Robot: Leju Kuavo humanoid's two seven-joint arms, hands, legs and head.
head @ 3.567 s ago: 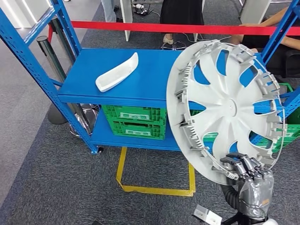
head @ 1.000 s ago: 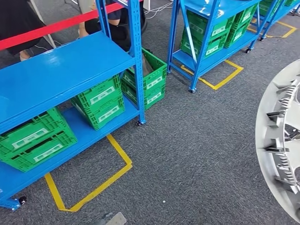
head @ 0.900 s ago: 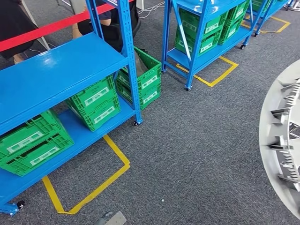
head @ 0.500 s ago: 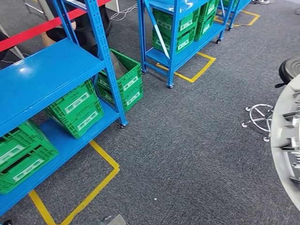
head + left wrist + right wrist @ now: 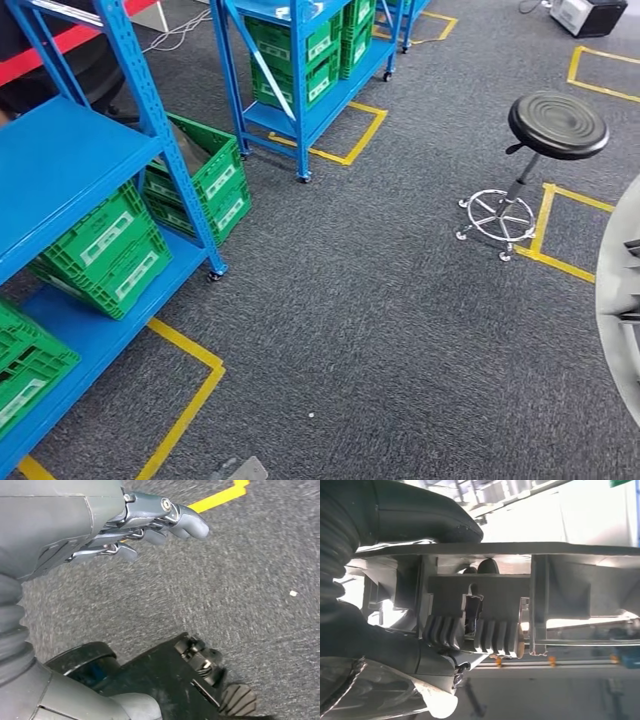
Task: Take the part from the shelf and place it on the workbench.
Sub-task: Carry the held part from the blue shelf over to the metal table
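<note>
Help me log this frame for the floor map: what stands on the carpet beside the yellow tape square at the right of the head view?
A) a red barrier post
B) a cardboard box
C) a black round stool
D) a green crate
C: a black round stool on a chrome ring base stands there.

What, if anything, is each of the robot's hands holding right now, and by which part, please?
The right hand grips the grey wheel cover at its rim, by the ribbed clips. The left hand holds nothing; its fingers hang apart above the carpet.
</note>
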